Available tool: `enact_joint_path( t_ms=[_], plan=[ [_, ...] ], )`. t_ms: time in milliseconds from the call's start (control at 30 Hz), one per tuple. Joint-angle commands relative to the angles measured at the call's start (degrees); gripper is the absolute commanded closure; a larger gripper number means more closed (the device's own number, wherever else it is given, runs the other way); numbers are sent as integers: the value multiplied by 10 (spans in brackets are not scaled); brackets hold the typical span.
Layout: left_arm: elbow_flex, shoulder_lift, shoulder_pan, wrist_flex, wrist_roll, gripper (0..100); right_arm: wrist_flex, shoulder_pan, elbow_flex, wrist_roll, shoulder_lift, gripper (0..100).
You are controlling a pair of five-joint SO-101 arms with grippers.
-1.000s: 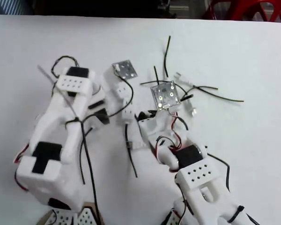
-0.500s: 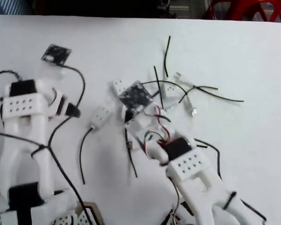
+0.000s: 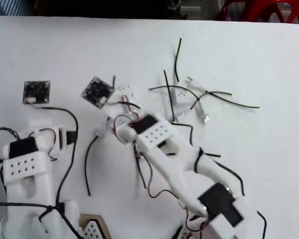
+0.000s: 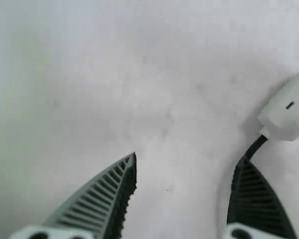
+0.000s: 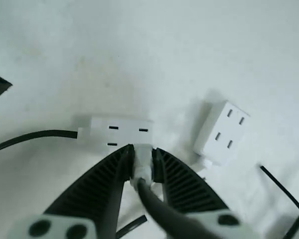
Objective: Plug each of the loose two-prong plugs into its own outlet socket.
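Right wrist view: my right tool (image 5: 141, 151) was clamped on a two-prong plug (image 5: 141, 167), nose right up against the outlet socket (image 5: 117, 130) on the bench (image 5: 189, 50). That arm had just swung left across the bench, while my left tool (image 4: 187, 162), wide open, backed away. Looked lined up to me, not seated yet.

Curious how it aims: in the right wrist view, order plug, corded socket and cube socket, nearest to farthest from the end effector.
1. Plug, gripped by the right end effector.
2. Corded socket, just beyond it.
3. Cube socket, farther aside.
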Motion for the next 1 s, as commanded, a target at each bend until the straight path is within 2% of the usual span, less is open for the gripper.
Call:
enact_joint_path(
  t_ms=[0, 200, 467, 700, 967],
  plan=[
    [27, -22, -41, -54, 24, 697, -10, -5, -64, 4, 33, 980],
    [62, -23, -49, -82, 24, 698, -7, -2, -122, 4, 103, 980],
    [74, -25, -49, -100, 24, 698, 105, 7, -221, 4, 158, 980],
    [74, -23, -49, -100, 24, 698, 152, 7, -237, 4, 175, 980],
    [75, -23, -49, -100, 24, 698, 147, 19, -237, -13, 181, 981]
  ],
)
